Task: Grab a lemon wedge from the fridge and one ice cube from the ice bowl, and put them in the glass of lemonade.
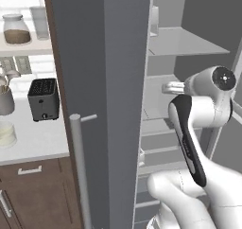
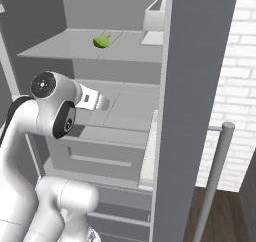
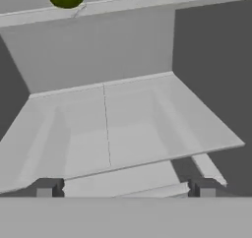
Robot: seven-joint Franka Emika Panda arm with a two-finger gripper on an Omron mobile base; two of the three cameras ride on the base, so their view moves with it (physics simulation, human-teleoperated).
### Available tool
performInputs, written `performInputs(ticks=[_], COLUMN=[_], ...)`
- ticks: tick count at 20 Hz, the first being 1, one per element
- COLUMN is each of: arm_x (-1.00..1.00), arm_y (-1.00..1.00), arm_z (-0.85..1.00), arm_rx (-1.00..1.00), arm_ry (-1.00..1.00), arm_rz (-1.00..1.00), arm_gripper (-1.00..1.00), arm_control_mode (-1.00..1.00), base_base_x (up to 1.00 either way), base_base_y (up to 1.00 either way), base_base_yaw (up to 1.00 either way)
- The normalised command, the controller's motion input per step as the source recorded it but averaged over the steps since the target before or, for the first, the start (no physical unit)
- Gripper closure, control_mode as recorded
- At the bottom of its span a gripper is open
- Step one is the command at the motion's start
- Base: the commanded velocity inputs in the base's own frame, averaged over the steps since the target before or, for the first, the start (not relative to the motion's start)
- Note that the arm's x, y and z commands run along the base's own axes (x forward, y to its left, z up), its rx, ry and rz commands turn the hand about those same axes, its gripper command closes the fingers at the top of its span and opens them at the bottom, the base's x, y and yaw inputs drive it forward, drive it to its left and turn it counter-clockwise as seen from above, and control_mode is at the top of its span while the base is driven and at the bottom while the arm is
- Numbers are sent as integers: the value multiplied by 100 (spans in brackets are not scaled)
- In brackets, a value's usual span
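One small yellow-green lemon wedge [image 2: 102, 41] lay on an upper shelf of the tall grey fridge [image 2: 195, 76], cut off by the hand view's top edge; the gripper [image 3: 125, 189] hung below, fully spread, empty

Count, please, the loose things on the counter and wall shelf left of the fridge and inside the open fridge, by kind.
Jars: 2, one with brown contents, one clear
Toaster: 1
Utensil cup: 1
Glass of pale liquid: 1
Lemon wedge: 1
Total: 6
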Motion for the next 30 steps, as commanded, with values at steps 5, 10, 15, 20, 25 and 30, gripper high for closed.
performInputs(ticks=[5,10,15,20,25,30], arm_x=[-7,5,26,17,68,79], arm_y=[13,1,2,18,3,30], arm_z=[100,97,82,2,-9,-6], arm_rx=[-8,-1,0,-4,-5,-2], arm_ry=[-20,-5,5,6,0,0], arm_rz=[3,8,17,5,0,-2], arm_gripper=[-100,-100,-100,-100,-100,-100], arm_control_mode=[-100,-100,-100,-100,-100,-100], base_base_x=[0,0,0,0,0,0], base_base_y=[0,0,0,0,0,0], base_base_yaw=[0,0,0,0,0,0])
